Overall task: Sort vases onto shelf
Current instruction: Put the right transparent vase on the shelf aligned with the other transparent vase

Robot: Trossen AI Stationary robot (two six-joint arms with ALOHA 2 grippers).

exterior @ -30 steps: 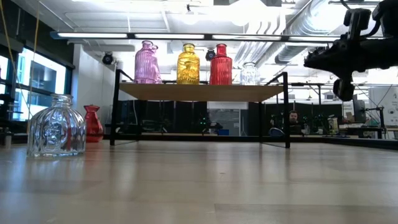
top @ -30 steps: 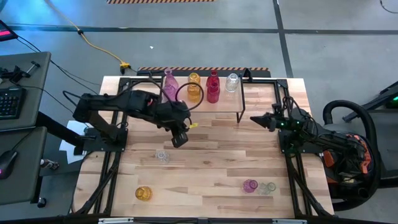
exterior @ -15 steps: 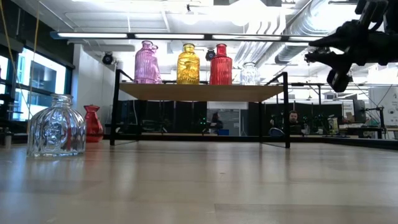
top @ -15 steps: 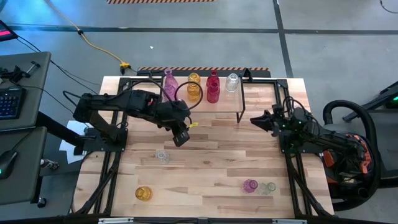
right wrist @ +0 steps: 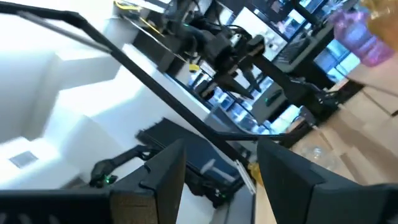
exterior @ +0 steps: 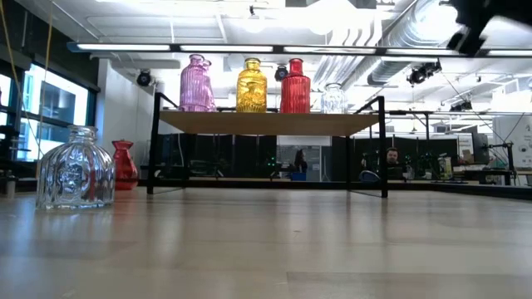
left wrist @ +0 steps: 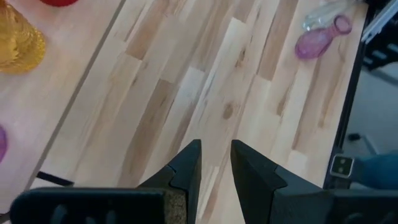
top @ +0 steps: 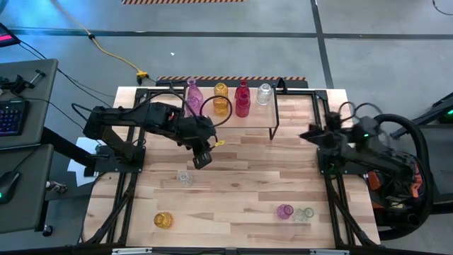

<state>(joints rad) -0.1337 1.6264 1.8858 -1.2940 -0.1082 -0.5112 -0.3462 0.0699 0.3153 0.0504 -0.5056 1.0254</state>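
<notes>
The shelf (top: 248,122) stands at the table's far edge. A pink vase (top: 192,94), a yellow vase (top: 221,99), a red vase (top: 243,99) and a clear vase (top: 265,93) stand upright in a row on it. On the table a clear vase (top: 185,177) and a yellow vase (top: 163,220) stand upright. A pink vase (top: 284,211) and a clear vase (top: 305,212) also stand upright. My left gripper (top: 202,157) hovers in front of the shelf, its fingers (left wrist: 186,171) slightly open with nothing between them. My right gripper (top: 309,132) is raised right of the shelf, open and empty.
Bare tabletop (top: 241,177) lies between the shelf and the vases near the front edge. Black frame rails (top: 333,205) run along both sides of the table. In the low view the clear vase (exterior: 75,170) stands large at the left, and the shelf's legs (exterior: 382,149) reach down to the table.
My right gripper has risen and tipped its fingers upward, pulling back a little toward the table's right edge, and it has opened. My left arm and the vases have kept still.
</notes>
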